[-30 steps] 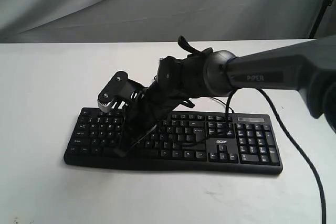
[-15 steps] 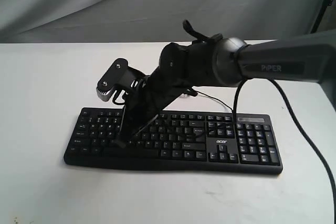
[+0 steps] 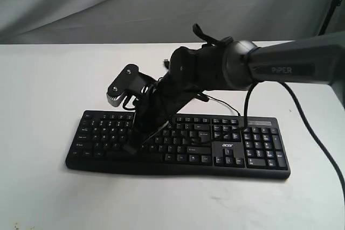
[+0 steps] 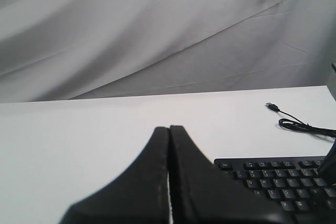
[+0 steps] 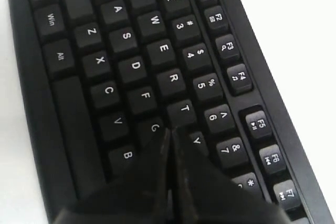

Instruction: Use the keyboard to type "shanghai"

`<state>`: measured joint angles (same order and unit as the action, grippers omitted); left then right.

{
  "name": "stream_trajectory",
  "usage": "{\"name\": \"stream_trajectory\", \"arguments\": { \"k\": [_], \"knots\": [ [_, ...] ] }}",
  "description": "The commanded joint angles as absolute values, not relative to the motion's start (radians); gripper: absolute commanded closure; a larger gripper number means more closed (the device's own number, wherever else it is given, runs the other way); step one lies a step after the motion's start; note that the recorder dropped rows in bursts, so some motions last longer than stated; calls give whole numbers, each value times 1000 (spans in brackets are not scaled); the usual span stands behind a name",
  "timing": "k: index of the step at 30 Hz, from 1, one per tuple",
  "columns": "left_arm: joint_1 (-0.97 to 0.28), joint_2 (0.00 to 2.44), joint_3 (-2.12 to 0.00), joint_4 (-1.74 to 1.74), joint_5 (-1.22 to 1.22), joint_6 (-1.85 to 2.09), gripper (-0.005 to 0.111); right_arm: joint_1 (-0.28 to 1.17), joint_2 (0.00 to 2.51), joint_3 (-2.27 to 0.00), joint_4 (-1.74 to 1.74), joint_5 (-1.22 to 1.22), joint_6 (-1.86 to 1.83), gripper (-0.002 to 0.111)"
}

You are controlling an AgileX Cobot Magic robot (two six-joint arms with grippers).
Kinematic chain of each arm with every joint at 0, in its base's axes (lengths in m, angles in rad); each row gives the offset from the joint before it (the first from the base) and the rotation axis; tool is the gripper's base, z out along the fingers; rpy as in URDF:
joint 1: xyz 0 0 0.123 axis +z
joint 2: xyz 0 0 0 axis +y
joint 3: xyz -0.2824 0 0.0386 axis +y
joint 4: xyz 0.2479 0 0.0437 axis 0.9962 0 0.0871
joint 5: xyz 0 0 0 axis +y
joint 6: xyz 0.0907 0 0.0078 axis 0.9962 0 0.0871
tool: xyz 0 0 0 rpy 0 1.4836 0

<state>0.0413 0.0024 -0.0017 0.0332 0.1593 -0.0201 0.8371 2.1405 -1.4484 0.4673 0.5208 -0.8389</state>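
Note:
The black keyboard with white legends and the acer logo lies on the white table. My right gripper reaches across from the right and is down over the keyboard's left-middle letter keys. In the right wrist view its jaws are pressed together with nothing between them. The gripper points at the spot between the G and Y keys, next to T, on the keyboard. Whether it presses a key I cannot tell. My left gripper is shut and empty, held off the keyboard's Esc corner; it does not show in the exterior view.
The keyboard's thin black cable loops on the table behind it and ends in a loose USB plug. Grey cloth hangs behind the table. The right arm's own black cable trails past the number pad.
My right gripper lifted a little and shifted slightly right along the letter rows. The keyboard has not moved.

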Motion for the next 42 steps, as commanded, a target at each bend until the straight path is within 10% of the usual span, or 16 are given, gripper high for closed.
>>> {"name": "stream_trajectory", "arguments": {
  "k": [1, 42],
  "knots": [
    [35, 0, 0, 33, 153, -23, 107, 836, 2174, -1440, 481, 512, -840, 108],
    [35, 0, 0, 33, 153, -23, 107, 947, 2404, -1955, 376, 736, -748, 108]
  ]
}}
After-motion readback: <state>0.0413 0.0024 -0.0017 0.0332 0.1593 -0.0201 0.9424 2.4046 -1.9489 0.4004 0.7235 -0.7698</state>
